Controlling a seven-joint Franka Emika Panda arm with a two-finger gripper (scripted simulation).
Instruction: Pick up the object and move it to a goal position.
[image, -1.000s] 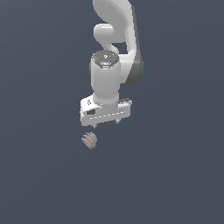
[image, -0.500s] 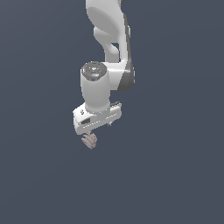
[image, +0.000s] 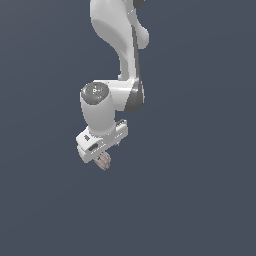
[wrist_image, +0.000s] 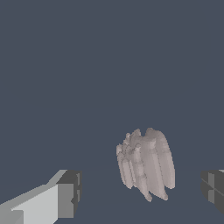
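Observation:
The object (image: 104, 161) is a small pinkish-brown ribbed lump on the dark grey floor, showing just under the white hand. In the wrist view the object (wrist_image: 146, 167) lies between my two fingers with a gap on each side. One dark pad (wrist_image: 70, 194) is well off it, and the other pad (wrist_image: 213, 191) is nearer but still apart. My gripper (wrist_image: 140, 191) is open around the object and touches nothing. In the exterior view the gripper (image: 100, 156) is low over the object, and the white hand hides its fingers.
The dark grey floor (image: 200, 200) is plain and flat all around. The white arm (image: 120, 45) rises from the hand to the frame's upper edge. No other objects or edges show.
The hand has come down and shifted toward the exterior view's left, so it now stands right over the object. The object has stayed where it was.

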